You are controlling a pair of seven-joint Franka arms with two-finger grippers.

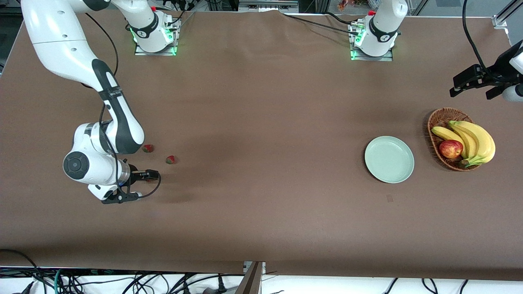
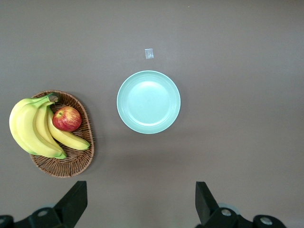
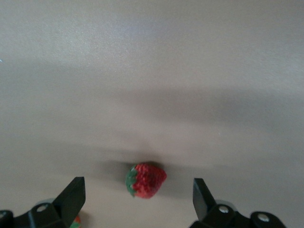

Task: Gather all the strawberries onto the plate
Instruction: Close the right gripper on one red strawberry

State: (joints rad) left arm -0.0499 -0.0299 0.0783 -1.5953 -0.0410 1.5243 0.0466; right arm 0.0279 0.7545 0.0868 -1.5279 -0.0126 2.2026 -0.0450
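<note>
Two strawberries [image 1: 148, 148] [image 1: 170, 159] lie on the brown table near the right arm's end. My right gripper [image 1: 150, 176] hangs low over the table just nearer the front camera than they are; a third strawberry does not show in the front view. In the right wrist view the gripper [image 3: 137, 202] is open, with one strawberry [image 3: 145, 180] on the table between its fingers and untouched. Another strawberry [image 3: 74, 222] peeks out beside one finger. The mint-green plate [image 1: 389, 159] is empty. My left gripper [image 1: 476, 86] is open and empty, high above the table beside the basket.
A wicker basket [image 1: 439, 116] with bananas [image 1: 476, 141] and a red-yellow apple [image 1: 450, 148] stands beside the plate at the left arm's end. The left wrist view shows the plate [image 2: 148, 102], the basket [image 2: 76, 161] and a small tape scrap [image 2: 149, 53].
</note>
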